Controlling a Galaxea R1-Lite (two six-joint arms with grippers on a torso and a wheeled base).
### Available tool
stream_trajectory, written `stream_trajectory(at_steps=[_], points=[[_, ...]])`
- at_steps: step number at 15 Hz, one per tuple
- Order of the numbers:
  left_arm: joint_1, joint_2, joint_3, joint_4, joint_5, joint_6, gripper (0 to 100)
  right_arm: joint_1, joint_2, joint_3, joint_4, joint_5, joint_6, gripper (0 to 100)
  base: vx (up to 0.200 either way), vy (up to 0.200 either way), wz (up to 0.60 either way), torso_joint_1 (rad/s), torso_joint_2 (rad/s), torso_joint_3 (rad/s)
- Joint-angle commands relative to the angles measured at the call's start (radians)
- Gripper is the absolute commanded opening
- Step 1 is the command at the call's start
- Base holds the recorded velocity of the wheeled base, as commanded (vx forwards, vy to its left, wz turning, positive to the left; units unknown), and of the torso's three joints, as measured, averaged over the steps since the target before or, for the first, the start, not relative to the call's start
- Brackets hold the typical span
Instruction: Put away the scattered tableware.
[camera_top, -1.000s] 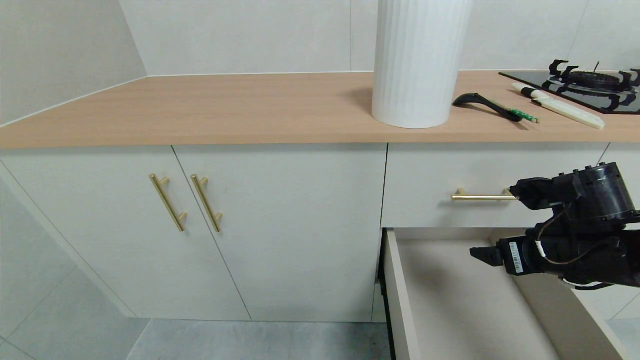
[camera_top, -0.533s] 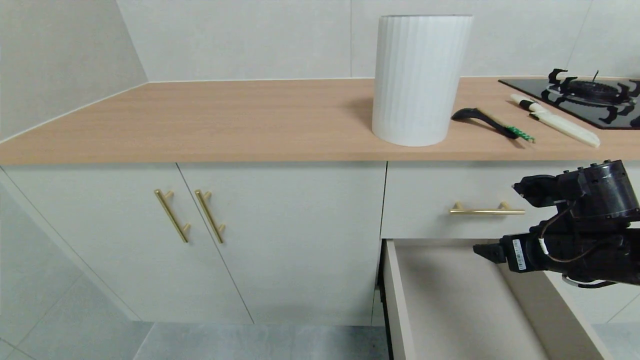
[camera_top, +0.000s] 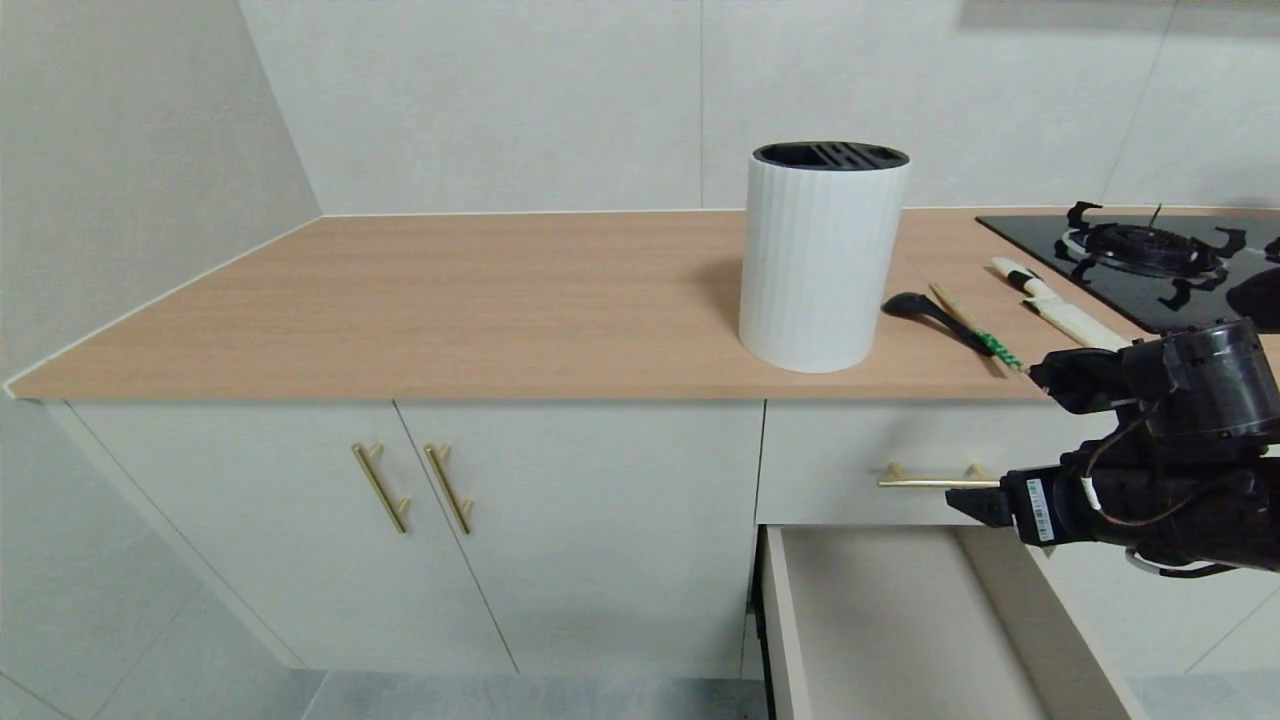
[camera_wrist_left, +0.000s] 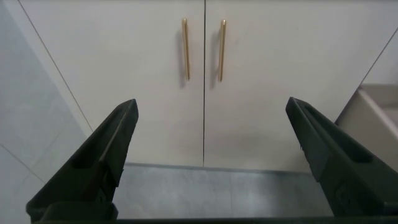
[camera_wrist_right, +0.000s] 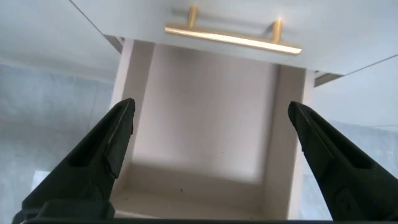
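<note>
Spoon (camera_top: 925, 310), chopsticks (camera_top: 975, 330) and knife (camera_top: 1060, 310) lie on the desk (camera_top: 450, 300) between the white holder (camera_top: 815, 270) and the stove (camera_top: 1140, 250). Right end effector (camera_wrist_right: 210, 106) is released, jaws wide, above the open drawer (camera_top: 785, 620). Left end effector (camera_wrist_left: 211, 102) is released, facing the cabinet doors (camera_wrist_left: 249, 93).

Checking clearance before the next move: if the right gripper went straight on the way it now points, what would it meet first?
Most likely the bare floor of the open drawer: the right gripper, jaws open, points down into it, with nothing visible in between. Depth is unclear.
</note>
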Motion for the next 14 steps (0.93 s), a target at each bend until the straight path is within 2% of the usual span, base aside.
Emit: stream_trajectory(at_steps=[1,5,8,9,11,14], points=[[0.0,0.001,0.0,0.001,0.001,-0.001,100,0.001,0.002,-0.003,-0.001,0.0,0.0,100,0.0,0.0,0.0,0.203,-0.47,-0.281],[0.0,0.001,0.0,0.001,0.001,-0.001,100,0.001,0.003,-0.006,-0.013,0.0,-0.005,100,0.0,0.0,0.0,0.19,-0.44,-0.255],[0.0,0.001,0.0,0.001,0.001,-0.001,100,-0.004,0.023,-0.011,-0.093,-0.011,-0.008,100,0.0,0.0,0.0,0.045,-0.1,-0.05],[0.0,0.001,0.0,0.001,0.001,-0.001,100,-0.009,0.028,-0.016,-0.113,-0.026,-0.008,100,0.0,0.0,0.0,0.0,0.0,0.0],[0.0,0.001,0.0,0.001,0.001,-0.001,100,-0.022,0.083,-0.035,-0.215,-0.129,-0.004,100,0.0,0.0,0.0,0.0,0.0,0.0],[0.0,0.001,0.0,0.001,0.001,-0.001,100,-0.056,0.151,-0.035,-0.349,-0.177,-0.002,100,0.0,0.0,0.0,0.0,0.0,0.0]])
